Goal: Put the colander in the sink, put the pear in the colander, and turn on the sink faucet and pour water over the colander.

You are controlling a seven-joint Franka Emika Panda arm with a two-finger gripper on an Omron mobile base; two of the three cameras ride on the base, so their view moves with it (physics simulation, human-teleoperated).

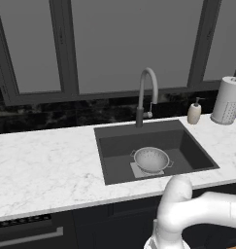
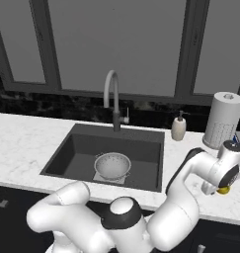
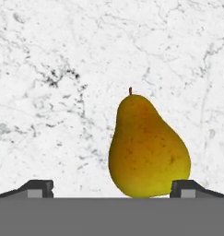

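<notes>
Under hand camera, pear (image 3: 148, 147) on marble counter (image 3: 62, 69), jaws released wide; base cameras add colander (image 1: 151, 159) in sink (image 1: 187, 146).

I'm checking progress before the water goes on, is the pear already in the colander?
No. The colander sits in the sink with nothing in it, and the pear lies on the marble counter.

Wide-spread two-finger gripper (image 3: 111, 188) hangs over white marble counter (image 3: 62, 92); small yellow-orange pear (image 3: 148, 147) lies off-centre, beside one fingertip, bare stone around it. Dark grey sink basin (image 1: 187, 146) holds silvery perforated colander (image 1: 151, 159); grey gooseneck faucet (image 1: 146, 95) arches over the rear rim. Cream soap bottle (image 2: 179, 127) and white paper-towel roll (image 2: 221, 121) crowd the back right.
</notes>
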